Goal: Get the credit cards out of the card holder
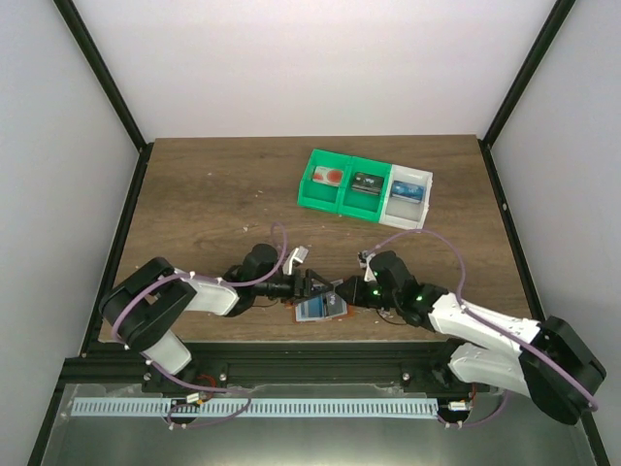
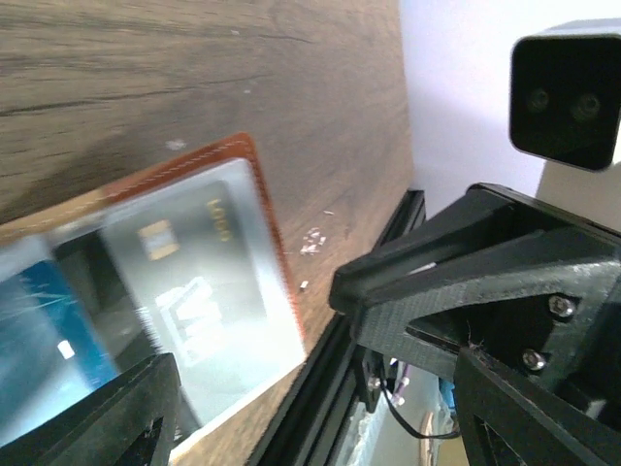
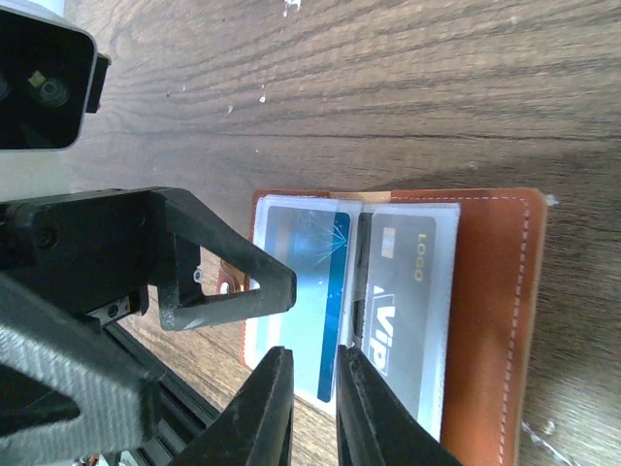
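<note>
Cards (image 3: 408, 301) in holder (image 3: 497, 311), bins (image 1: 364, 189) bhd

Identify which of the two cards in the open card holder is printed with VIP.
The grey card, printed LOGO and VIP. It sits beside the blue card, which shows no such lettering, in the card holder.

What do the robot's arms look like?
The left arm and the right arm both have smooth white shells and chunky black joints. A thin purple cable loops along each one. The left claw and the right claw are black, with two pointed fingers each. Tiny green lights glow near the right wrist.
</note>
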You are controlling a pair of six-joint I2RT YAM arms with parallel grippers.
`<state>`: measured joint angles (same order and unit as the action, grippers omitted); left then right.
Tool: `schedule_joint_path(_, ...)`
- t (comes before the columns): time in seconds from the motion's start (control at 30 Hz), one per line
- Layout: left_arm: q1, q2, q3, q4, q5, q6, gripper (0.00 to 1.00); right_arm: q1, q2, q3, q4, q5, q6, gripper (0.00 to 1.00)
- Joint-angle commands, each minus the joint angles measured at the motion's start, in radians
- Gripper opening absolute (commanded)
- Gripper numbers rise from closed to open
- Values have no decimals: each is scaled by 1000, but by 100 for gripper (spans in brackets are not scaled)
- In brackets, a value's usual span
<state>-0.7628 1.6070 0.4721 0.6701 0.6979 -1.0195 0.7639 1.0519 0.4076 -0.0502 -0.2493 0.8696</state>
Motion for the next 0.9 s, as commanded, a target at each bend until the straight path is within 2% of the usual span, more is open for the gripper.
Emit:
schedule_joint_path(0.0,26,11,-36,38,-13,17,78,8,47,3,73,-65,0,15)
schedule_joint_path(0.87,42,91,-42,70,4,50,77,7,265,-13,3,37,12,14)
